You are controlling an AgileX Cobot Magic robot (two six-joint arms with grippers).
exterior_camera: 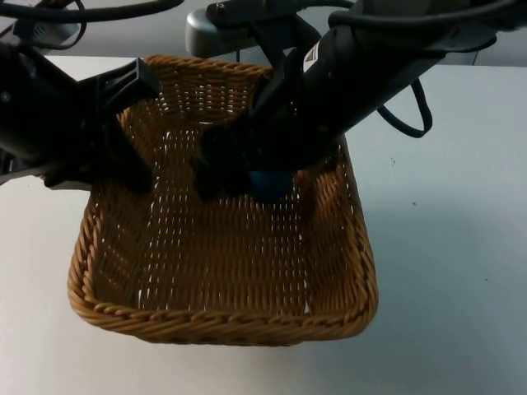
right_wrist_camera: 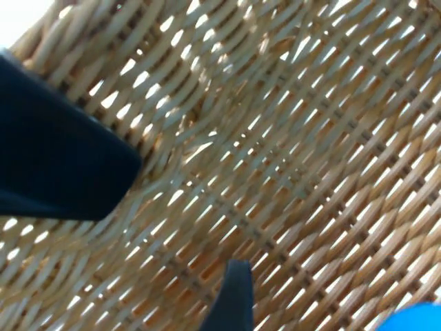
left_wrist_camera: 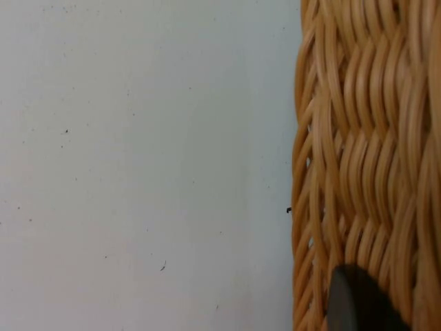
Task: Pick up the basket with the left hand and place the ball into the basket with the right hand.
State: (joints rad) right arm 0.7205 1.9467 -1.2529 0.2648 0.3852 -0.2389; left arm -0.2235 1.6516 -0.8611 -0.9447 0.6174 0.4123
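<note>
While left jaws (exterior_camera: 123, 132) clamp one basket (exterior_camera: 222, 317), right jaws (exterior_camera: 247, 177) part open beside one ball (exterior_camera: 270, 183).

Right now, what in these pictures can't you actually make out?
- Ball: in the top view only a blue sliver shows under the right claw inside the basket; the arm hides the rest of it.
- Left claw: at the basket's left rim; its grip is hidden by the arm's own body.
- Basket's far rim: partly covered by both arms in the top view.
</note>
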